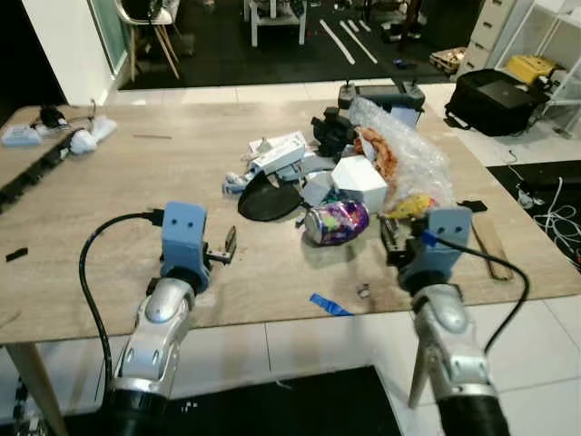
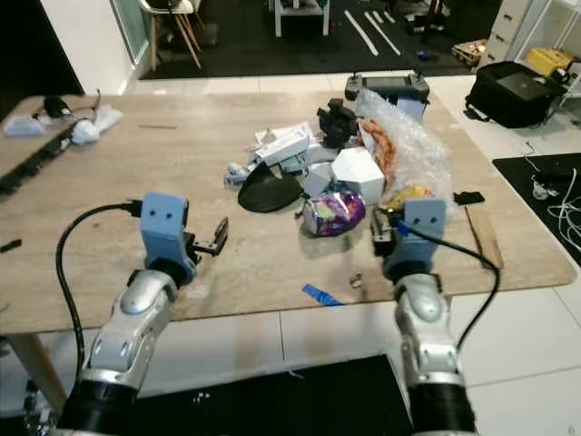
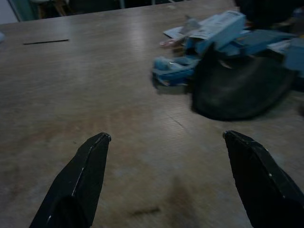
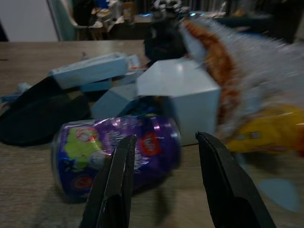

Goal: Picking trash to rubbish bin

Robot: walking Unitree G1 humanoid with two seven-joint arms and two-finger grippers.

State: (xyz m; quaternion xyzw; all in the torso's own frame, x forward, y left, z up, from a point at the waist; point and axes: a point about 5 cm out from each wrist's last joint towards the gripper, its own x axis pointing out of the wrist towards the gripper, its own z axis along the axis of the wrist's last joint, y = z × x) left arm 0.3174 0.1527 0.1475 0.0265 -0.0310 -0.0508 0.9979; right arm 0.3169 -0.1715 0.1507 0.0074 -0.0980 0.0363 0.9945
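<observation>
A heap of trash lies on the wooden table (image 1: 136, 200). It holds a purple can (image 1: 336, 222) on its side, a white box (image 1: 360, 182), a black round lid (image 1: 270, 200), a white and blue carton (image 1: 281, 153), a crumpled clear plastic bag (image 1: 404, 150) and a yellow packet (image 1: 410, 205). My right gripper (image 4: 166, 137) is open and hovers low, just short of the purple can (image 4: 116, 152), which lies ahead and to the left. My left gripper (image 3: 166, 137) is open over bare table, with the black lid (image 3: 237, 92) ahead of it.
A blue scrap (image 1: 327, 304) and a small bit (image 1: 362, 291) lie near the front edge. A remote controller (image 1: 381, 94) sits at the far edge. White items (image 1: 86, 138) and a black strip (image 1: 36, 168) are at the far left. A black bag (image 1: 495, 95) is on the floor.
</observation>
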